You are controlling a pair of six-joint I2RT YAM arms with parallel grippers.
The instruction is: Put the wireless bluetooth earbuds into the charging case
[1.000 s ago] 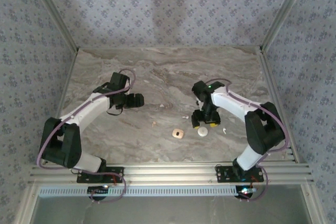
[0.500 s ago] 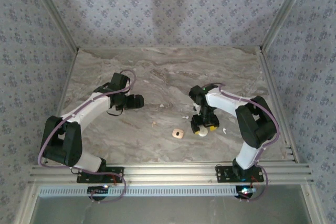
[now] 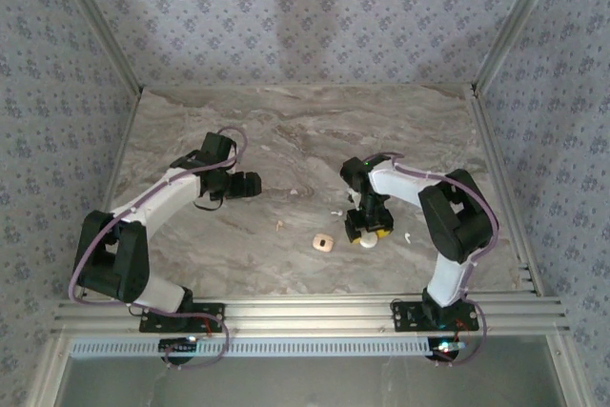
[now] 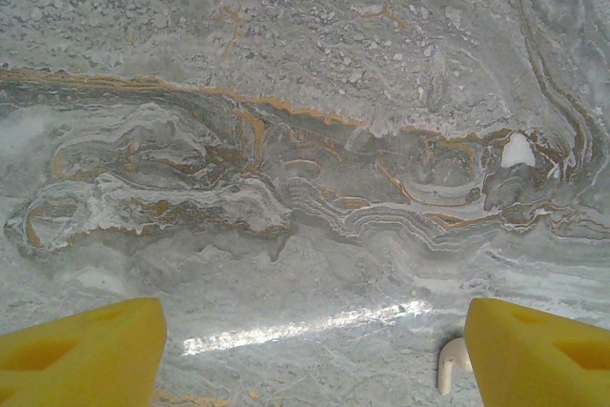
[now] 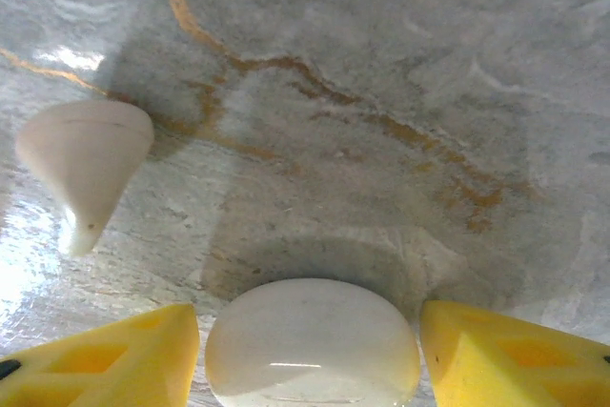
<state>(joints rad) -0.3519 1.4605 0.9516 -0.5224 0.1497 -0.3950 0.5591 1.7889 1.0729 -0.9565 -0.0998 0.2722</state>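
Observation:
My right gripper (image 3: 368,231) is open and low over the table, its yellow fingers (image 5: 105,355) standing either side of a white round disc (image 5: 312,345) with only slim gaps. This disc (image 3: 368,240) lies right of a tan rounded square (image 3: 323,243). A white cone-shaped earbud (image 5: 86,154) rests to the left, ahead of the fingers. Other tiny white earbuds (image 3: 335,211) lie scattered, one (image 3: 406,236) right of the disc and one (image 3: 279,227) further left. My left gripper (image 3: 250,184) is open with nothing between its fingers; an earbud (image 4: 453,364) lies on the table below.
A small white chip (image 4: 518,151) sits on the marble table (image 3: 286,131) ahead of the left gripper. Patterned walls and metal rails close in the table on three sides. The arm bases stand on the rail at the near edge (image 3: 305,312).
My right gripper has come down toward the table and closed a little, its fingers flanking the white disc; its elbow swung inward. The left arm has not moved.

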